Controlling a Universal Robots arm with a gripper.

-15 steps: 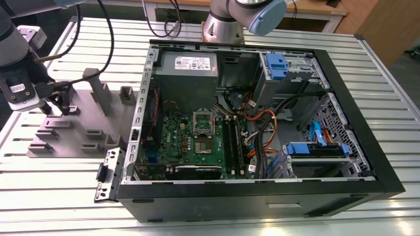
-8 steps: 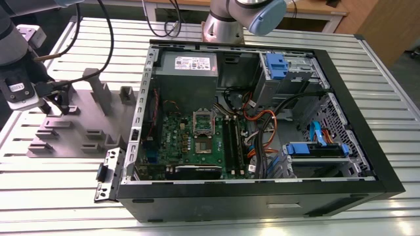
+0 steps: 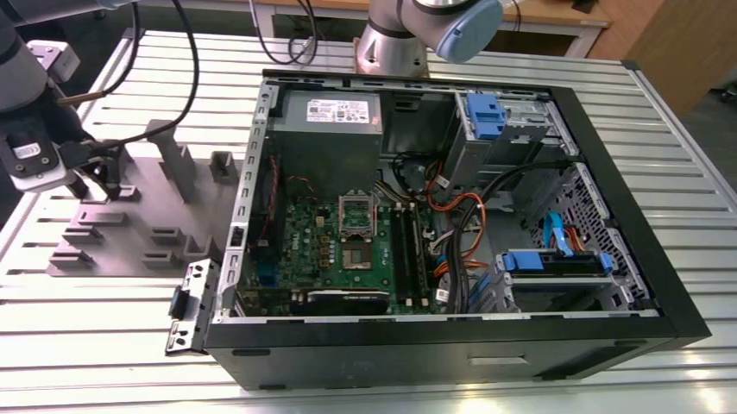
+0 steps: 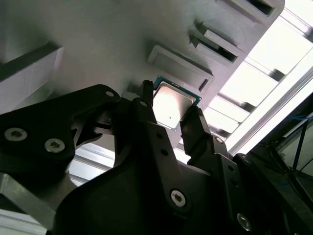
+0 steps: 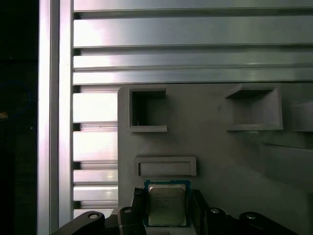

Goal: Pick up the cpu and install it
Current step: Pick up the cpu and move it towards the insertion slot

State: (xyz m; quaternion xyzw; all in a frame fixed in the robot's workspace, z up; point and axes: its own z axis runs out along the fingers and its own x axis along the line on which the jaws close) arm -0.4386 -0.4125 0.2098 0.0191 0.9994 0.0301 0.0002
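Your gripper (image 4: 169, 104) stands narrow, its fingers (image 4: 195, 128) set one against each of two opposite edges of the cpu (image 5: 167, 204); in both wrist views the chip lies flat between them, silvery top facing up; whether it is clear of its seat you cannot tell from here. By that, you are at the pick-up step, with the installing not yet begun. In my judgement the move from here calls for a level, straight carry, so that the chip does not tilt or slip in so thin a hold, and for room above the raised blocks around it.

The chip sits over the grey fixture plate (image 5: 220, 147), just beside a shallow rectangular pocket (image 5: 166, 166); square recesses lie further out. The plate rests on a table of aluminium slats (image 3: 116, 345). Toward the exterior view's right, well apart from the claw, the open computer case (image 3: 461, 366) lies on its side; inside it you see the green motherboard (image 3: 334, 259) with its socket (image 3: 357, 211). The arm's base (image 3: 398, 43) stands behind the case, and wooden furniture (image 3: 679, 52) beyond.
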